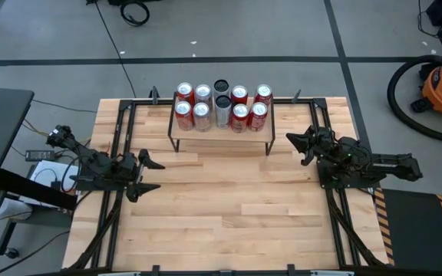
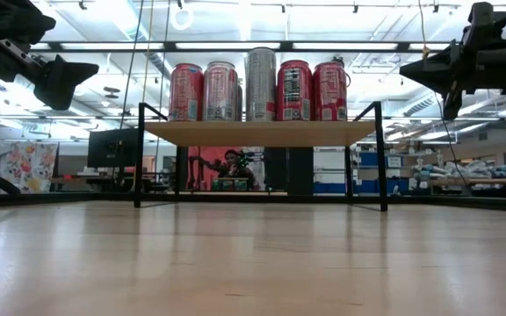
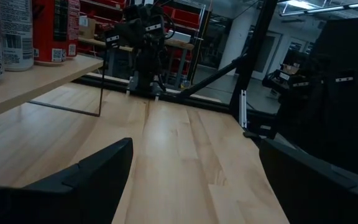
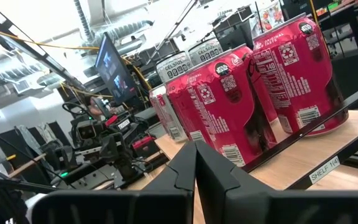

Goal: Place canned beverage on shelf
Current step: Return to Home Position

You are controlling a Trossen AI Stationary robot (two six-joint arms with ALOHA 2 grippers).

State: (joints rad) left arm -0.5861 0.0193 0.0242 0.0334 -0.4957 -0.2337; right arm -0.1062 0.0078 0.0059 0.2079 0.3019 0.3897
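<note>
Centrally, red and silver aluminium beverage cans point(image 2: 260, 85) stand on the light-wood, black-legged shelf point(image 2: 257, 133); spread left gripper point(image 1: 158, 175) and pressed-together right gripper point(image 4: 195, 149) hover well apart at either side.

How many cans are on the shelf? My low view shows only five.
Observer: Ten cans stand on the shelf, in two rows of five; the high view shows the back row.
Operator: Is the left pincer open?
Observer: Yes, the left pincer is open and empty, as its wrist view shows.
Operator: And the right?
Observer: The right pincer is shut and empty, off the shelf's right end.
</note>
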